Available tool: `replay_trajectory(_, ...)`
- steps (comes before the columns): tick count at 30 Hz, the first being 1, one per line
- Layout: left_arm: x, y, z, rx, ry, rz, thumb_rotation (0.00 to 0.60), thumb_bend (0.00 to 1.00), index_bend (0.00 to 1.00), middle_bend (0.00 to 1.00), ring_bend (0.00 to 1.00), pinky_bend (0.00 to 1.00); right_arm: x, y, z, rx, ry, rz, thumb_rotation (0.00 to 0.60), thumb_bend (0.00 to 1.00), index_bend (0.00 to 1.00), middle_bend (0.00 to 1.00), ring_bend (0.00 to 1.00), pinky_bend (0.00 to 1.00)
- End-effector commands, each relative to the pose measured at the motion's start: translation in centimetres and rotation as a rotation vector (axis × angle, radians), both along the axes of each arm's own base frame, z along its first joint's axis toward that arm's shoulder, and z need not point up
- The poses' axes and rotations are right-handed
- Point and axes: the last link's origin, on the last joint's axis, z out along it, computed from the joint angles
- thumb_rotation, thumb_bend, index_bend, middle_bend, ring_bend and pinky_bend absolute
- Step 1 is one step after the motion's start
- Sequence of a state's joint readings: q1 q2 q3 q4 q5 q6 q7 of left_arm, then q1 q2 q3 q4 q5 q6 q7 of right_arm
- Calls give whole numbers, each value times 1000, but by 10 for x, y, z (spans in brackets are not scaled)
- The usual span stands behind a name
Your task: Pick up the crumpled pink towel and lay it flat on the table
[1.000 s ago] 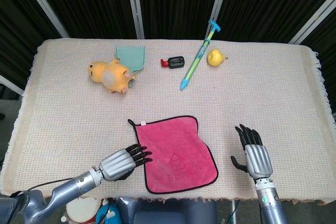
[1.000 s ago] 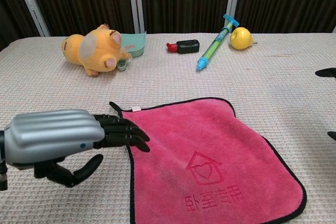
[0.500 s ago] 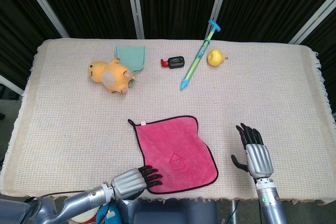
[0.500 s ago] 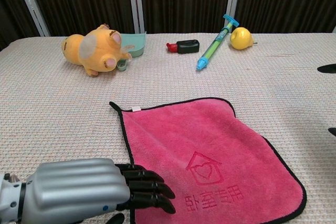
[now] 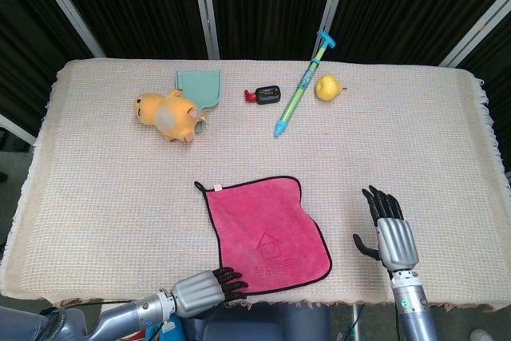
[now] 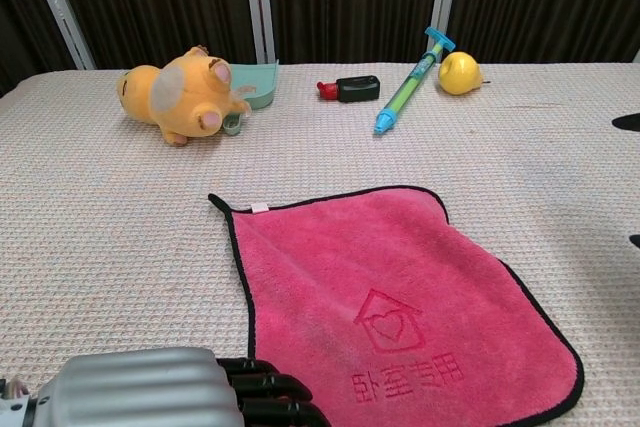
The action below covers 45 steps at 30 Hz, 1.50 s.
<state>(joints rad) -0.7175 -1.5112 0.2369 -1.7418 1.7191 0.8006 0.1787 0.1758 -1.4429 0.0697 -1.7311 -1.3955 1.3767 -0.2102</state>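
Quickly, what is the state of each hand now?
Left hand: holds nothing, fingers straight at the towel edge.
Right hand: open, empty.

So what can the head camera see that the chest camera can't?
Only the head view shows the whole right hand, open beside the towel, and the table's edges. Only the chest view shows the towel's house logo up close. Both show the flat towel, left hand, plush toy, syringe and pear.
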Motion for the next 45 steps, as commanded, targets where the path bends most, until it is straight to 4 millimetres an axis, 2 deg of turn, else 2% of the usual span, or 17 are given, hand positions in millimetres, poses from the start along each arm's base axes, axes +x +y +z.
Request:
replay_trajectory(1, -3, -2, 1, -4, 8, 4, 600, 822, 145, 62, 0, 90, 1, 1, 0, 1, -2, 2, 600, 350, 0, 0, 0, 3)
replay_trajectory(19, -21, -15, 8, -29, 44, 29, 600, 822, 146, 64, 0, 90, 2, 2, 0, 1, -9, 6, 600, 350, 0, 0, 0, 4)
replay_trajectory(35, -22, -21, 12, -49, 37, 29, 600, 822, 148, 71, 0, 90, 3, 3, 1, 0, -13, 7, 600, 350, 0, 0, 0, 3)
replay_trajectory(45, -23, -16, 19, -22, 7, 62, 600, 800, 148, 71, 0, 90, 3, 3, 1, 4, -10, 5, 600, 350, 0, 0, 0, 3)
